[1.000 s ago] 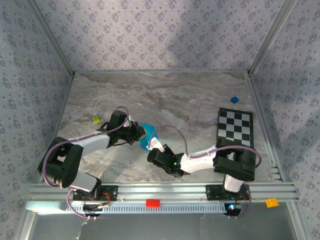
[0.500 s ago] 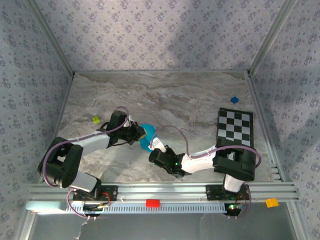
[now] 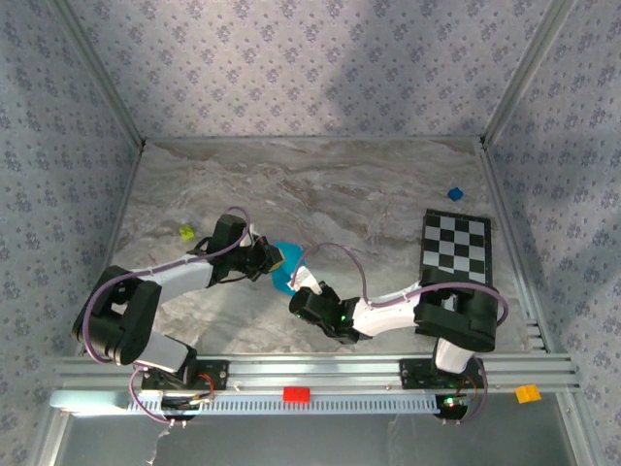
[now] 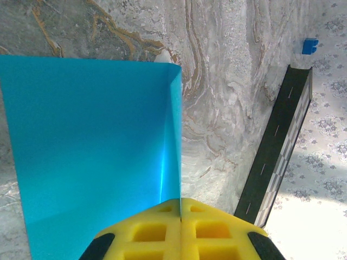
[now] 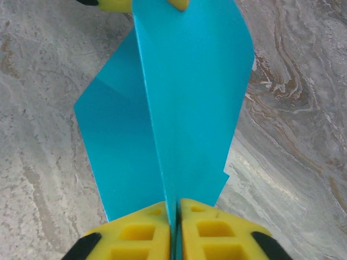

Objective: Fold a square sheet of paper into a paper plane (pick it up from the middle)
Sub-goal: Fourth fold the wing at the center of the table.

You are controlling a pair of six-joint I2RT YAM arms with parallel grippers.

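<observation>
The square sheet of paper [image 3: 283,266], bright cyan-blue and folded along a crease, is held off the marble table between both grippers. My left gripper [image 3: 273,257] is shut on one end of it, and the paper [image 4: 92,146] spreads left of the closed yellow fingertips [image 4: 162,230], with the gripper's midpoint [image 4: 180,205] on the folded edge. My right gripper [image 3: 297,282] is shut on the opposite end. There the paper [image 5: 187,92] rises upright from the pinch [image 5: 177,210], its layers splayed to both sides. The left gripper's yellow fingers [image 5: 116,4] show at the paper's far end.
A black-and-white checkered board [image 3: 457,249] lies at the right, its dark edge [image 4: 276,157] visible from the left wrist. A tiny dark blue cube [image 3: 454,194] sits beyond it. A small yellow-green piece [image 3: 186,232] lies at the left. Red [image 3: 296,394] and orange [image 3: 527,393] blocks sit on the near rail.
The right wrist has stayed where it was. Both grippers keep their pinch on the paper.
</observation>
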